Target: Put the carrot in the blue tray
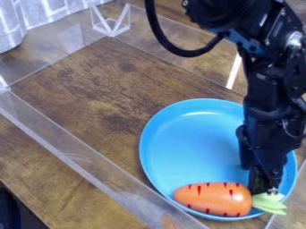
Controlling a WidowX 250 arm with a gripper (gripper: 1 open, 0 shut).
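Note:
The orange carrot (216,199) lies on its side in the front part of the blue tray (191,143), close to the near rim, with its light-green stub (274,205) pointing right. My black gripper (264,184) hangs straight down over the tray's right side, its tips just above the carrot's leafy end. The dark fingers merge together from this angle, so I cannot make out how far apart they stand or whether they touch the carrot.
The tray rests on a wooden table (107,98). A clear plastic wall (72,148) runs diagonally from the upper left to the bottom. A clear plastic stand (114,18) sits at the back left. Black cables (180,36) loop above.

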